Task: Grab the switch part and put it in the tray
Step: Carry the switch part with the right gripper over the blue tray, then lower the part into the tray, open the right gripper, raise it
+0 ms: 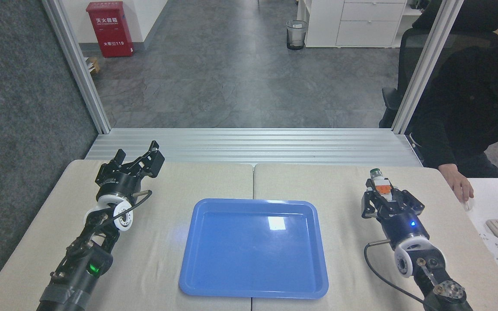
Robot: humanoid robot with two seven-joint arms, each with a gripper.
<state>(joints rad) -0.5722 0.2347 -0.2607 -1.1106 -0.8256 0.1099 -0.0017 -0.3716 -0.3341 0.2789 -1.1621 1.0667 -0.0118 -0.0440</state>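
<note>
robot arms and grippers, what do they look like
Both arms are black. Each wrist has a white ring, and each has a black cable looping near it. The left gripper and right gripper are black with angular fingers. A green light glows on the left arm, a blue one behind the right gripper.

Even, fairly bright indoor light falls from overhead. The glossy tray [253, 250] carries a small white square of glare toward its 1 o'clock corner, and a pale bluish glow spills onto the table [180, 181] at the tray's 9 o'clock side. Shadows are soft and faint. Focus is sharp centrally; the person [469, 108] at 2 o'clock looks slightly blurred, perhaps from motion.
</note>
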